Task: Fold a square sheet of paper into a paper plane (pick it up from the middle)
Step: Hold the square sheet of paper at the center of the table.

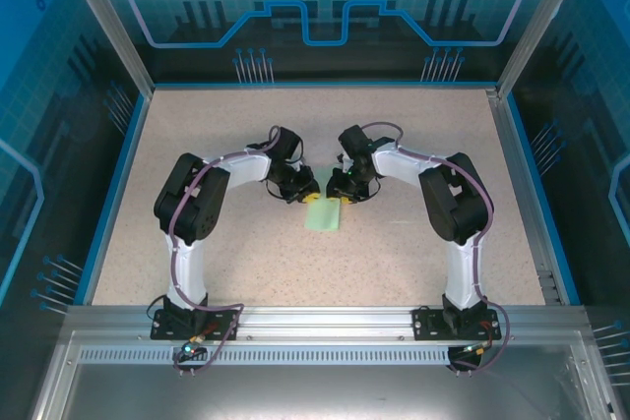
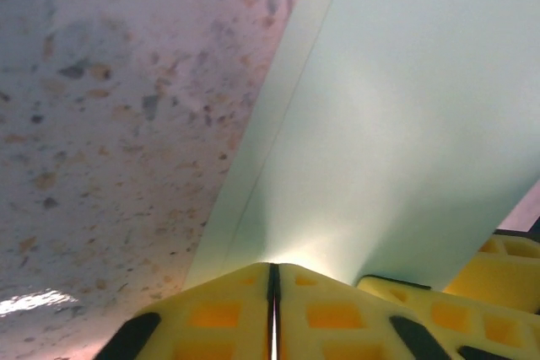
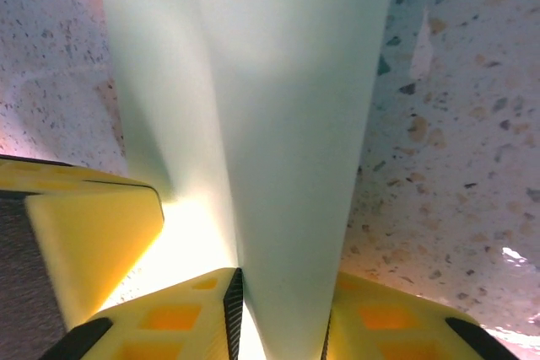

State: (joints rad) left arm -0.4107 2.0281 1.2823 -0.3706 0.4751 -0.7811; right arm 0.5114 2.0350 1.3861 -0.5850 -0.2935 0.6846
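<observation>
The square sheet of paper (image 1: 326,216), pale mint green, lies folded into a narrow strip at the middle of the table. Both grippers meet around the middle of its length. My left gripper (image 1: 309,197) has its yellow jaws pressed almost together in the left wrist view, and the paper (image 2: 405,124) fans out from their tips (image 2: 272,269). My right gripper (image 1: 345,196) straddles a raised fold of the paper (image 3: 287,124), which fills the gap between its jaws (image 3: 283,280). A yellow finger (image 3: 93,233) of the left gripper rests beside it on the left.
The speckled tabletop (image 1: 197,243) is bounded by a blue rim (image 1: 110,194) and glass walls on aluminium posts. A metal rail (image 1: 325,320) carrying both arm bases runs along the near edge. Both arms arch inward from their bases.
</observation>
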